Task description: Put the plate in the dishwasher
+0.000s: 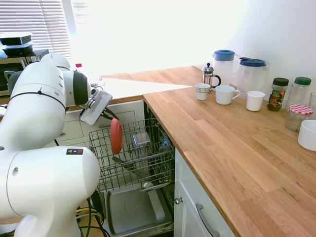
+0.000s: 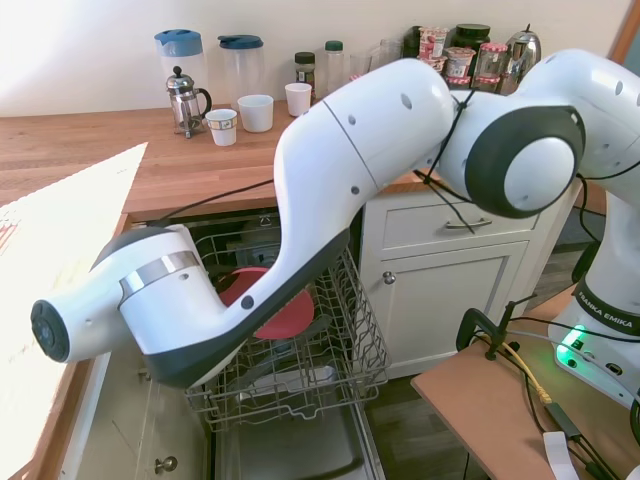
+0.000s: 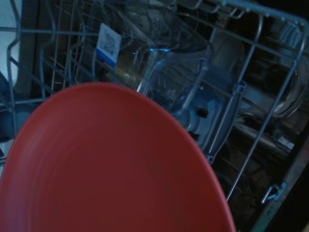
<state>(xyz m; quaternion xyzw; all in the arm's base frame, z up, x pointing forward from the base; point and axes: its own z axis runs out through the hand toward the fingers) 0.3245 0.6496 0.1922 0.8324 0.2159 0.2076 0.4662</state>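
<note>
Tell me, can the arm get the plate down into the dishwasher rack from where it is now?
Probably yes. The plate stands on edge right over the pulled-out wire rack, the door is dropped open, and nothing visibly blocks the way down. A clear container sits further back in the rack, apart from the plate.

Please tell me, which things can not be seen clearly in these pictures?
- Gripper: in the second exterior view the arm hides it; that it grips the plate can be told only from the first.
- Plate's lower edge: cut off in the wrist view, so its seating in the dishwasher rack is unclear.
- Clear container behind the plate: dim and blurred, label unreadable.
</note>
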